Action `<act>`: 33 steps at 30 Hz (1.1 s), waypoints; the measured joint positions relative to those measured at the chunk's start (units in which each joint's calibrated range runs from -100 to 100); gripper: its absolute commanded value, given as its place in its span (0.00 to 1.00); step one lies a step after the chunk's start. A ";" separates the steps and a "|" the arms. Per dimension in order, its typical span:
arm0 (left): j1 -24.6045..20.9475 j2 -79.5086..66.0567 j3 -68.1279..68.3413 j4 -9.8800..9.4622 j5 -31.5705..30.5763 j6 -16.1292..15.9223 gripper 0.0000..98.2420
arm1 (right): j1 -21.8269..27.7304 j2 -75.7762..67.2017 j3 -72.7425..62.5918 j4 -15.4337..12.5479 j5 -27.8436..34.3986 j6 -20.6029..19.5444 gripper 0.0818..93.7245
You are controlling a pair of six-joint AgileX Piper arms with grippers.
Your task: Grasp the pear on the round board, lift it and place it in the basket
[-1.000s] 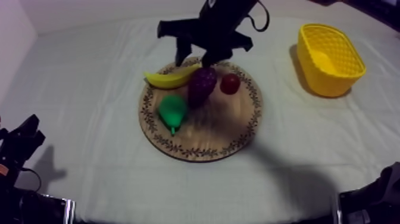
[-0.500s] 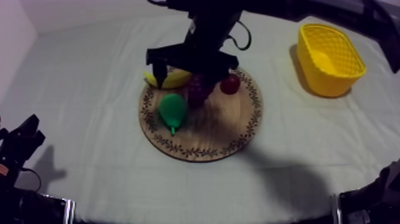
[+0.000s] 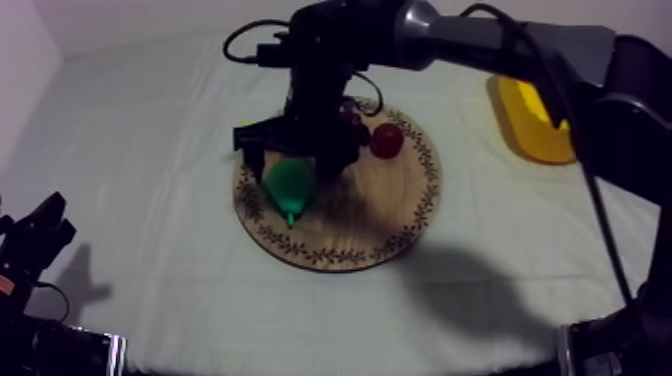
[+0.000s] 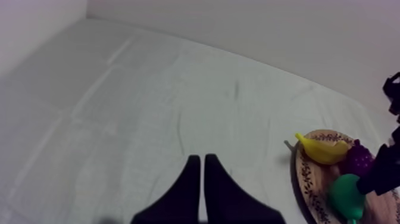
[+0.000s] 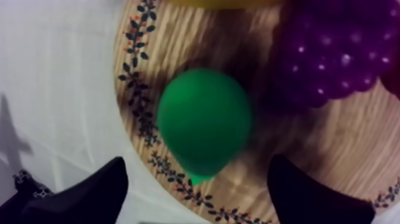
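R gripper (image 5: 198, 167) hangs over the board (image 3: 365, 235). Its fingers (image 5: 89, 190) are spread wide w/ nothing held, one on each side of the pear (image 3: 290, 182). Pear lies on the board's left part, close to the rim, stem toward the table's near edge. Grapes (image 5: 339, 47) sit just beside it toward the board's far side, banana (image 4: 321, 150) at the far rim.

Step in hand, I judge: the grasp. To do it well:
- Drop straight down, pear's fat body centred btw the fingers.
- Don't clip the grapes.
- Close low enough that the round shape can't squirt out.
- Lift clear before swinging to the basket (image 3: 535, 140) at the table's right edge.

L gripper (image 4: 202, 164) is closed on nothing near the table's near left corner.
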 measured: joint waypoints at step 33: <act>0.00 0.00 0.00 0.00 0.00 0.00 0.00 | 4.03 -1.92 1.30 2.64 -1.26 2.52 0.39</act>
